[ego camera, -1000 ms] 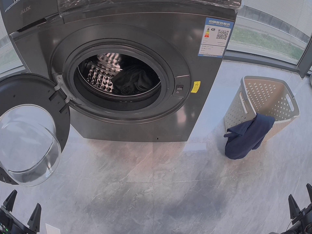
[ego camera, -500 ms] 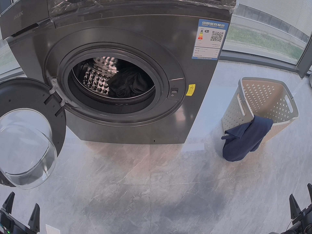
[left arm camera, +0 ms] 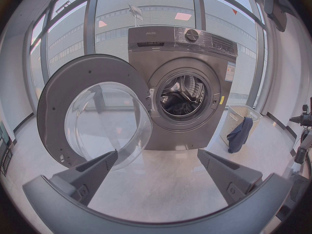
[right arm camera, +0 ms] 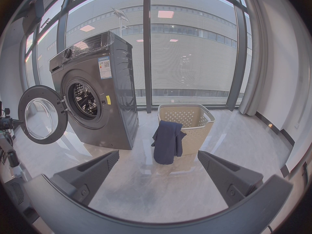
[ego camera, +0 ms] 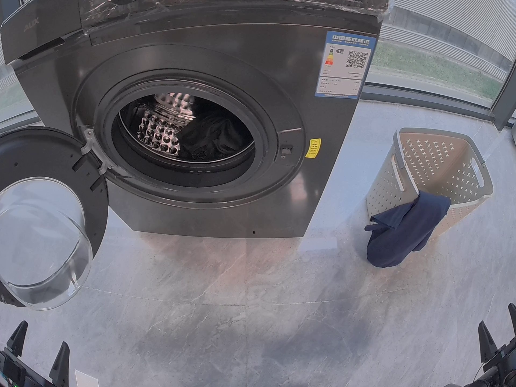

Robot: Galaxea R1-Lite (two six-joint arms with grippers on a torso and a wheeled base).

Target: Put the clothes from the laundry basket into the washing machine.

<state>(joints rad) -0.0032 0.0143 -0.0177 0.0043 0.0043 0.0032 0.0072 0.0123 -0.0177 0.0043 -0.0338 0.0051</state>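
Note:
A dark grey washing machine (ego camera: pixel 215 38) stands ahead with its round door (ego camera: pixel 45 216) swung open to the left. Dark clothes (ego camera: pixel 212 135) lie inside the drum. To the right on the floor stands a beige laundry basket (ego camera: pixel 473 162), and a navy garment (ego camera: pixel 406 229) hangs over its near rim down to the floor. My left gripper (ego camera: pixel 38 348) is open at the lower left, far from the machine. My right gripper (ego camera: pixel 500 329) is open at the lower right, short of the basket. In the right wrist view the navy garment (right arm camera: pixel 167 142) drapes the basket (right arm camera: pixel 198 114) front.
Pale marble floor (ego camera: pixel 258 307) stretches open between me and the machine. Tall windows (right arm camera: pixel 191 49) run behind the machine and basket. The open door juts out to the left of the drum opening.
The head view shifted slightly, with the machine and basket drifting left and down. Both grippers stay open and low; the clothes have not moved.

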